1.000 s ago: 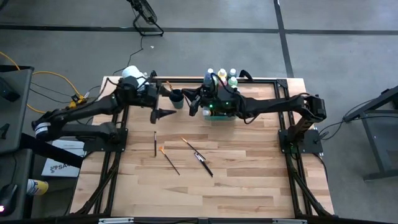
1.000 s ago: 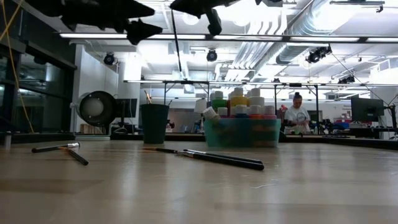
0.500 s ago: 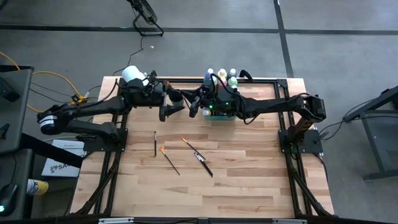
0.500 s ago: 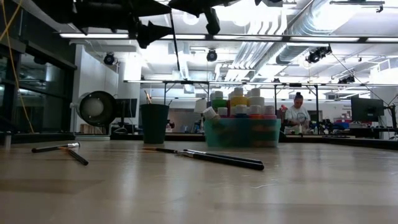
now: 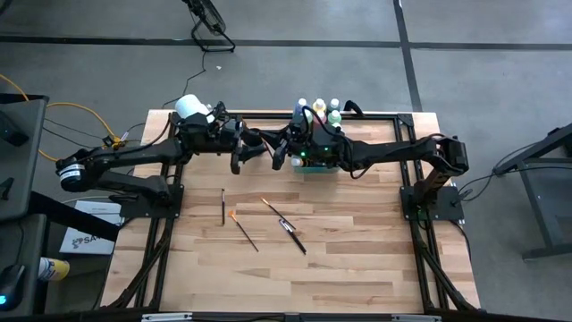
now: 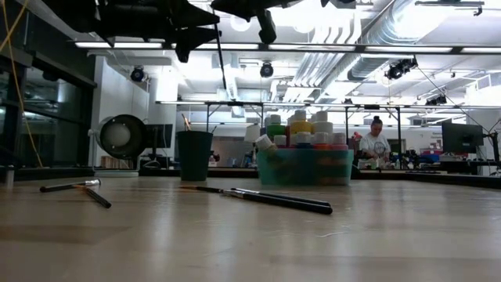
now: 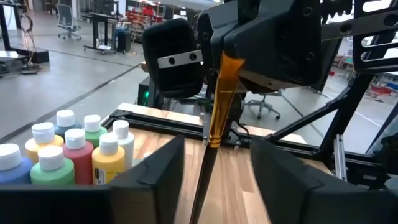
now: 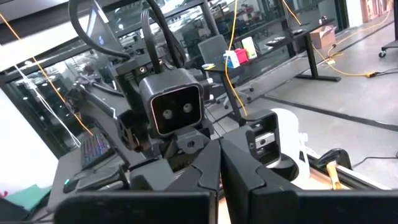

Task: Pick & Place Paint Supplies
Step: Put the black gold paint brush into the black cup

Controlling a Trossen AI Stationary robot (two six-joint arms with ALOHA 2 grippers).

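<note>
Your right gripper (image 7: 231, 56) is clenched on the brush (image 7: 216, 118), which hangs between the left gripper's (image 7: 214, 165) parted fingers; centre them on the handle and close squarely before the right lets go

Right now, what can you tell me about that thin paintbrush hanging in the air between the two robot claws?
The paintbrush is slim, with a shiny copper-coloured metal collar and a thin dark handle. It hangs nearly upright, handle end down, well above the wooden table. The right gripper is shut on its upper end, hiding the bristles. Its handle runs down between the open fingers of the left gripper, with a gap visible on each side, so nothing else appears to touch it.
</note>
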